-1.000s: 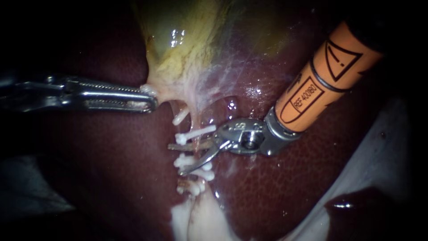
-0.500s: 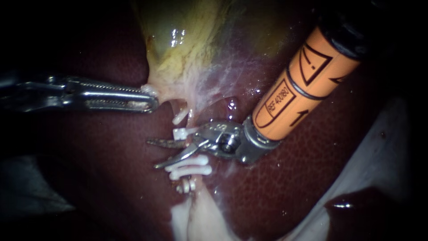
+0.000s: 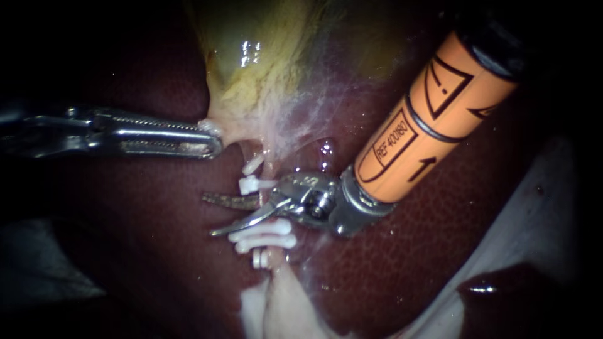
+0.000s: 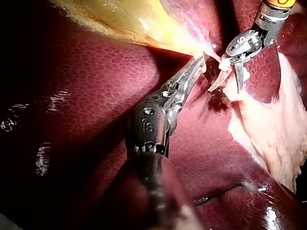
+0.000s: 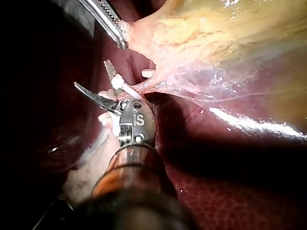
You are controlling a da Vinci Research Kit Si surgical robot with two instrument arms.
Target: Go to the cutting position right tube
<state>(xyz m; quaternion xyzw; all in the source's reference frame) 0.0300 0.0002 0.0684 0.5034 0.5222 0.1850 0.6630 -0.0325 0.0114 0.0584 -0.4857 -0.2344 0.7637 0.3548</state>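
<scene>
The yellowish gallbladder (image 3: 270,63) lies on the dark red liver (image 3: 408,251). From its neck a thin pale tube (image 3: 271,164) runs down, carrying one white clip (image 3: 248,185) higher up and several white clips (image 3: 264,233) lower down. My right instrument (image 3: 209,215), on an orange shaft, has its two blades open across the tube, between the upper clip and the lower ones. My left instrument (image 3: 210,145) is shut on the gallbladder's lower edge and holds it out to the side. In the right wrist view the open blades (image 5: 91,73) straddle the clipped tube (image 5: 139,88).
A short white stub (image 3: 253,164) hangs beside the tube, just under the left instrument's tip. Whitish fatty tissue (image 3: 276,307) lies below the clips. A pale sheet (image 3: 534,207) borders the liver at the right.
My right instrument has slid leftwards, so its open blades now reach across and past the tube between the clips. Most of the move came first, then a small shift. The left instrument has held still.
</scene>
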